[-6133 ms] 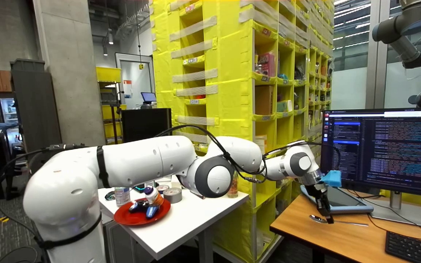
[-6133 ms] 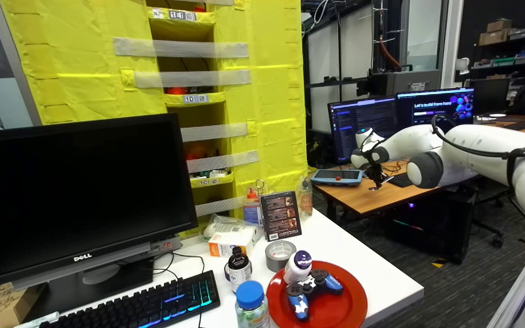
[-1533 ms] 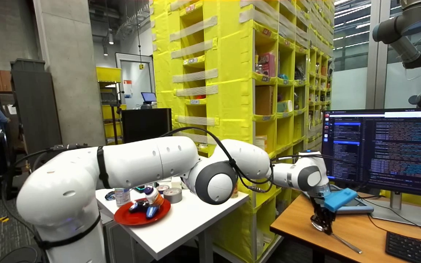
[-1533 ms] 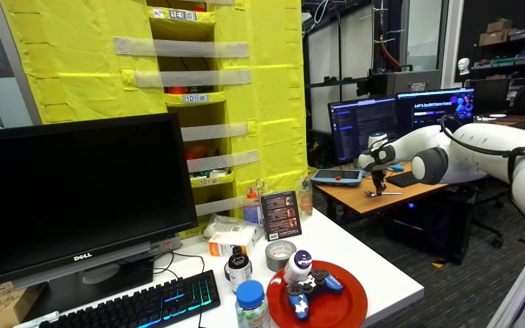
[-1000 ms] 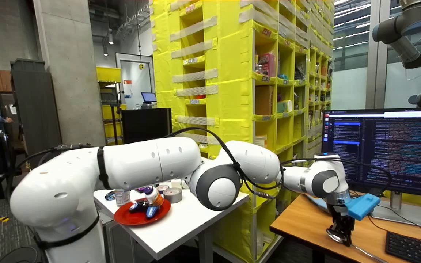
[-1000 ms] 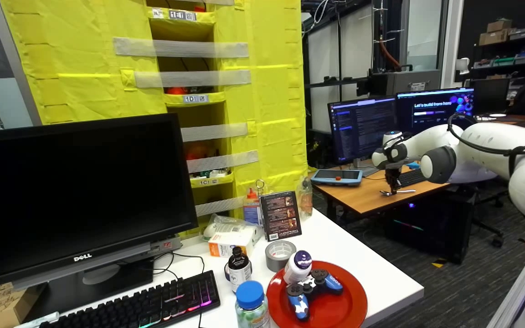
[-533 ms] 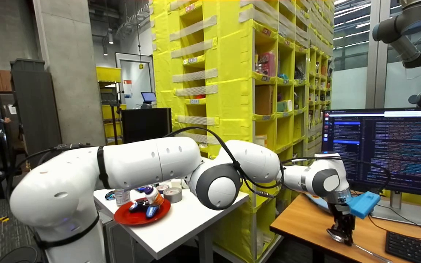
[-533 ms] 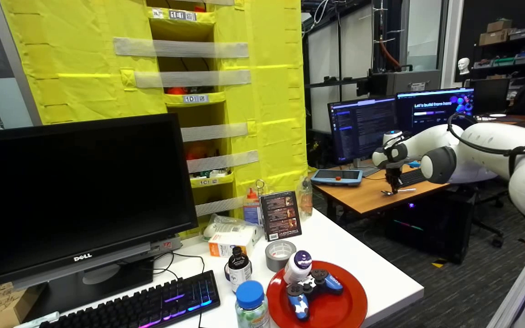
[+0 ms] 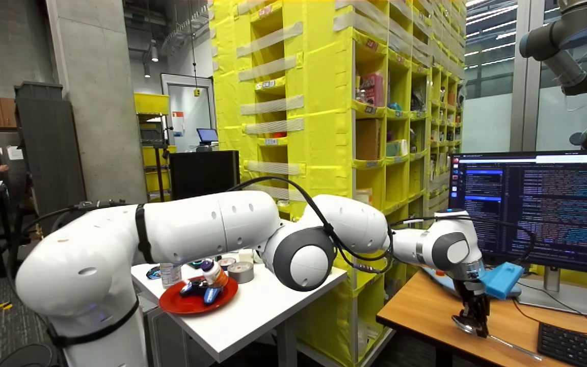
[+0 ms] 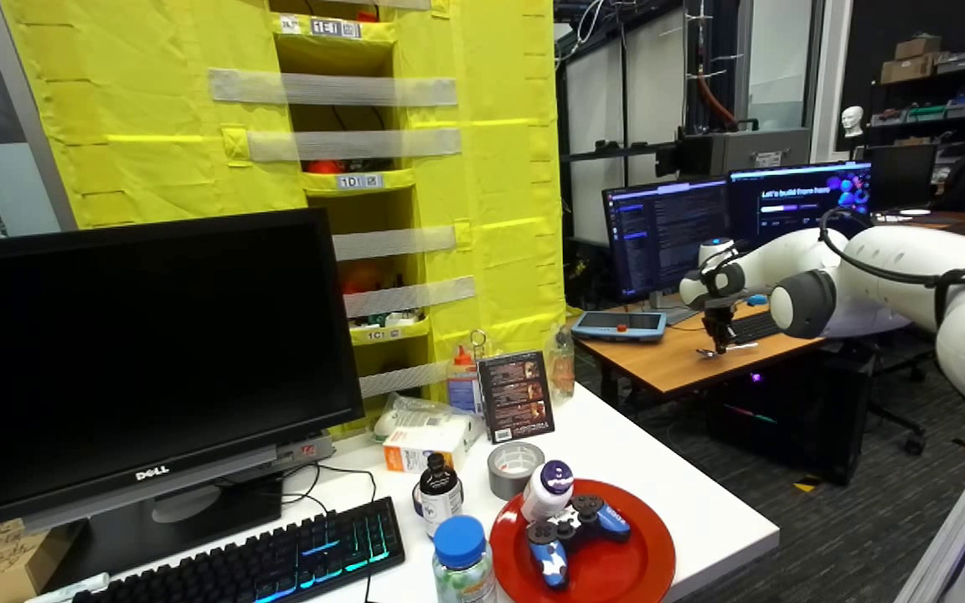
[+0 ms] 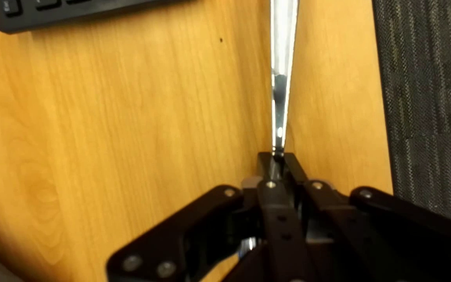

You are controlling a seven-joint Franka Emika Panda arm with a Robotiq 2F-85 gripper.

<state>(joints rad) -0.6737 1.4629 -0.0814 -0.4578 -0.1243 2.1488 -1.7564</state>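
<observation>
spoon point(image 11: 282, 74) shifted nearer keyboard point(image 9: 576, 344) since earlier. jaws narrow, clamped on its thin neck; handle point(image 9: 516, 348) out one side, bowl point(image 9: 462, 324) other. spoon low over wooden desk point(image 11: 131, 117); whether touching top, cannot tell.

Spoon point(image 11: 282, 51) between jaws, over desk point(image 11: 131, 117); keyboard point(image 9: 579, 344) on desk; controller point(image 10: 566, 528) on plate point(image 10: 648, 561).

Both exterior views are bright, mostly sharp; white light streaks cross the glass point(image 9: 492, 46). Wrist view is warm, soft: glare on spoon point(image 11: 282, 58), faint shadow alongside, gripper point(image 11: 277, 156) dark, blurry.
</observation>
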